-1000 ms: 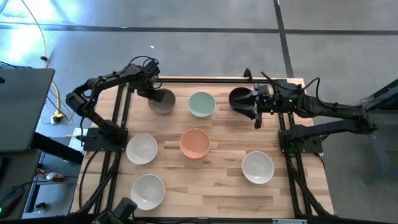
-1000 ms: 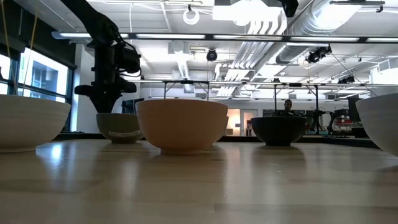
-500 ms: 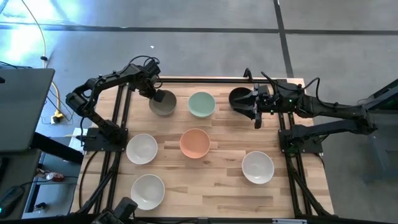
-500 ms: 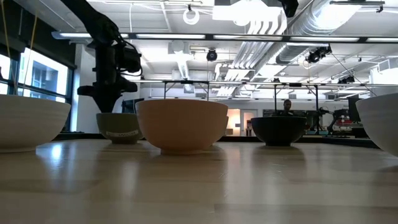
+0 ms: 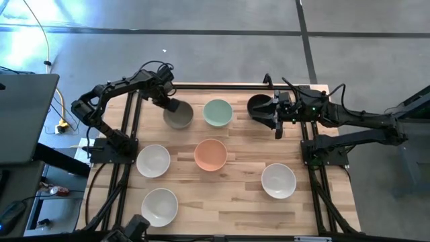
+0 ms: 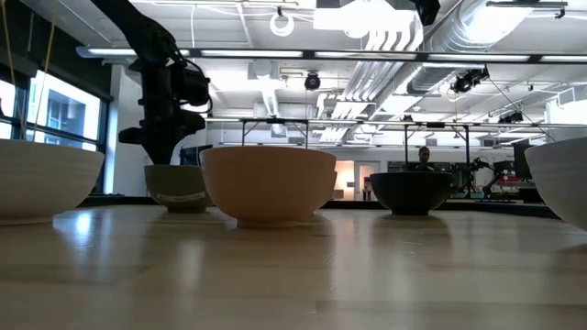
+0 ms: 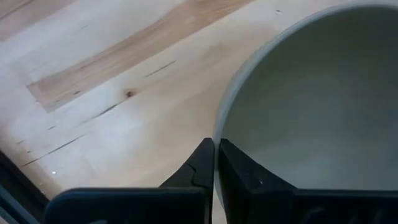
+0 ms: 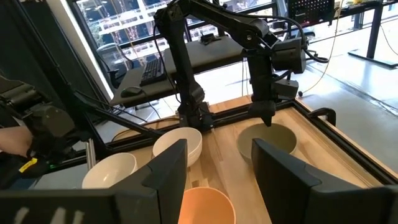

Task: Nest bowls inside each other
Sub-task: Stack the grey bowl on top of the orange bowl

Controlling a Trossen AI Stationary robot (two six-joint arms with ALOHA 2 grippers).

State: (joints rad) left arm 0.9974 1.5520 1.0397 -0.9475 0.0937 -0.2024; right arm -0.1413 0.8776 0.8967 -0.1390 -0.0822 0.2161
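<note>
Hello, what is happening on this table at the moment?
A two-armed robot is working among seven bowls that all stand apart on the wooden table; none is nested yet. The left gripper is shut on the rim of the grey-taupe bowl at the far left. The right gripper waits part open, high above the table. The mint bowl and peach bowl are untouched.

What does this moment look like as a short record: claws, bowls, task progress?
left claw: shut on the rim of the round grey-taupe bowl, far left of the wooden table
right claw: part open, empty, high above the table
other bowls: pale mint green bowl, peach-orange bowl, three white bowls, each standing alone
nesting: none nested yet
</note>
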